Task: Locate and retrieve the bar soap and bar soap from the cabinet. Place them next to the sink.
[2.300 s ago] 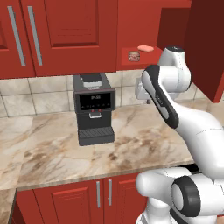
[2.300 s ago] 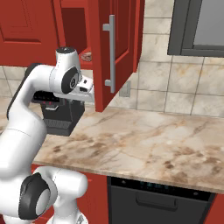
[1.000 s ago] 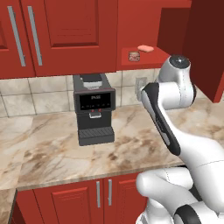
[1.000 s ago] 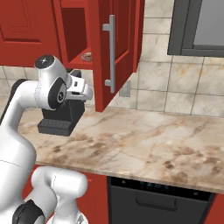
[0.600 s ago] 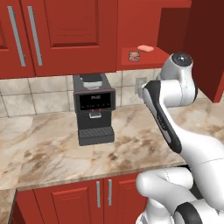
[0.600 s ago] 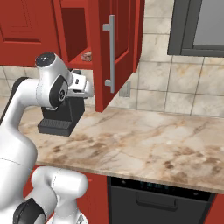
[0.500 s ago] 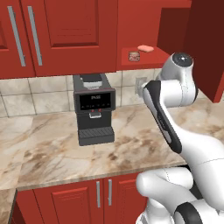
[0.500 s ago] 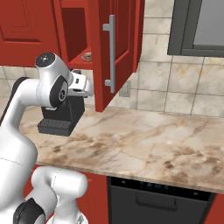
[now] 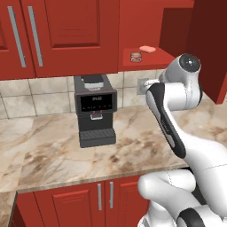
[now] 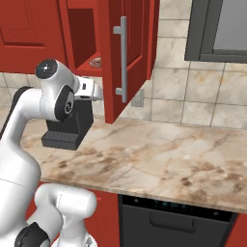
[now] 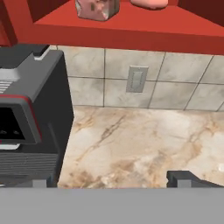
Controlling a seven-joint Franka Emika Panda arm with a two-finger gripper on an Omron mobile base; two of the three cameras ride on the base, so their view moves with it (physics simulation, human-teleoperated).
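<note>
The two bar soaps you are after sit on the plain red shelf of the open red wall cabinet [image 9: 146, 60]: the small boxy reddish-brown block with a pale face [image 9: 135, 56] stands near the shelf's front edge, and the flat rounded salmon-pink bar [image 9: 147, 48] lies just beside it, further back and to its right. In the hand view you see the same pair from slightly above, the boxy block [image 11: 96, 8] on the left and the pink bar [image 11: 148, 3] at the top edge, both resting on the shelf and touched by nothing.

Your two-finger gripper [image 10: 99, 91] is raised below the shelf, level with the top of the black coffee machine [image 9: 94, 110] and pointing toward the tiled wall. Its fingers stand wide apart, with nothing between them; one dark fingertip [image 11: 186, 179] shows low in the hand view over the marbled beige stone counter [image 9: 53, 155].

The cabinet's panelled red door [image 10: 126, 53] with its long silver bar handle [image 10: 122, 59] hangs swung open, just to the right of the gripper in the right base view. A small grey wall outlet [image 11: 137, 79] sits in the tiles under the shelf, beside the coffee machine.
</note>
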